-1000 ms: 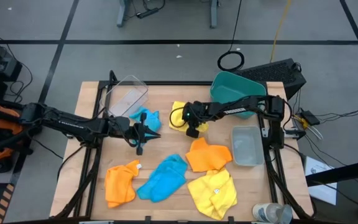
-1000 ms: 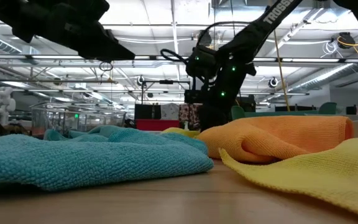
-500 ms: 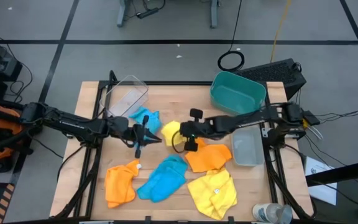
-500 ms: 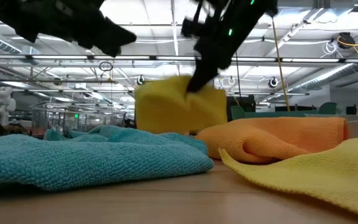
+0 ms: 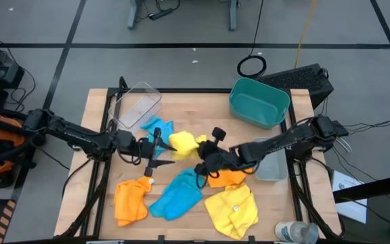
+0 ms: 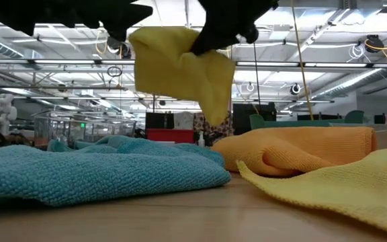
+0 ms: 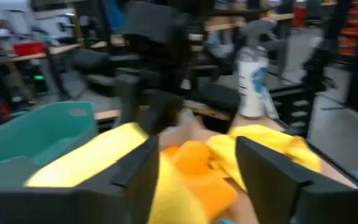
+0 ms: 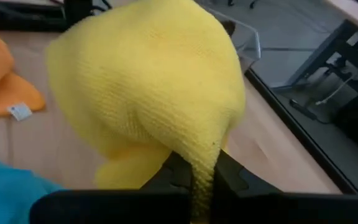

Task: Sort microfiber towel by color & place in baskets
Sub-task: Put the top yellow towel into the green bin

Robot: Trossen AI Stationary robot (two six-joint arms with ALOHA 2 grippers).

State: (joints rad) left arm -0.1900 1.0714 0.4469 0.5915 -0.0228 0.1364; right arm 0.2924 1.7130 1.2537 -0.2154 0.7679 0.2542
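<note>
Overhead, our right pincer (image 5: 204, 154) clamps a yellow towel (image 5: 185, 144) above mid-tabletop (image 5: 181, 102), just beside our left pincer (image 5: 156, 150), whose fingers stand spread. Low down, the towel hangs above 1 blue towel (image 6: 99, 171). Our right wrist shows fingers (image 8: 173, 177) pinching it.

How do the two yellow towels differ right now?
The lifted yellow towel hangs off the table, bunched, pinched in the right pincer; the other yellow towel lies spread on the table's near edge, untouched. The lifted one shows smaller from above. Both are bright yellow and outside any basket.
</note>
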